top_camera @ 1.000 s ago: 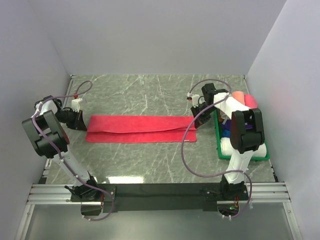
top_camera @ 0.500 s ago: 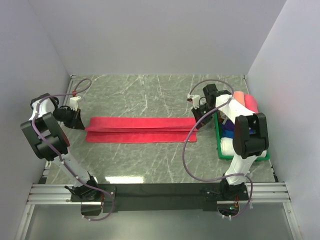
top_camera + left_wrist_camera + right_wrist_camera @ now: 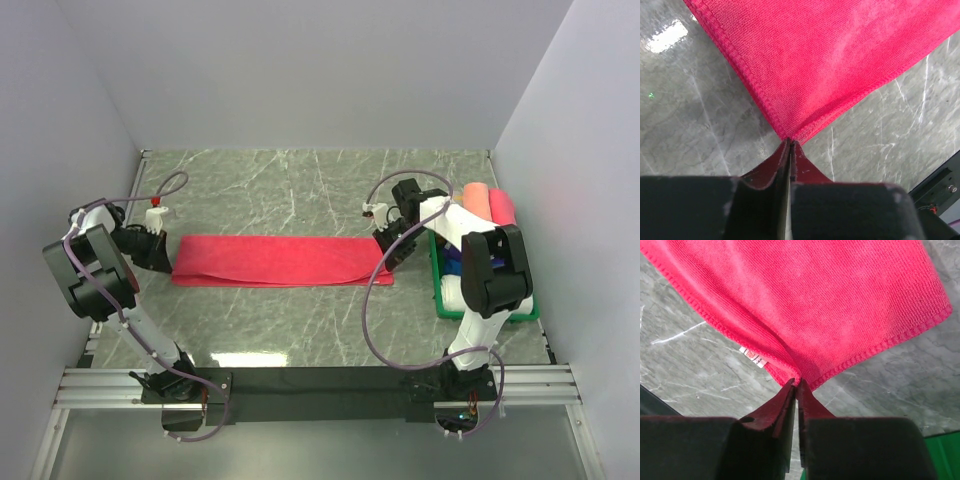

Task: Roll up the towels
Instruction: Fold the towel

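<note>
Red towel [image 3: 275,261] now lies flat as one strip across mid-frame, layers squared up vs a sec ago, w/ your left gripper [image 3: 790,144] & right gripper [image 3: 796,383] each pinching an end corner, so the fold looks done and rolling's next.

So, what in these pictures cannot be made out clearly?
Top view: contents of the green bin, mostly covered by the right arm.
Right wrist view: the white label on the red towel, print too small.
Left wrist view: most of the towel, cut off by frame edges.
</note>
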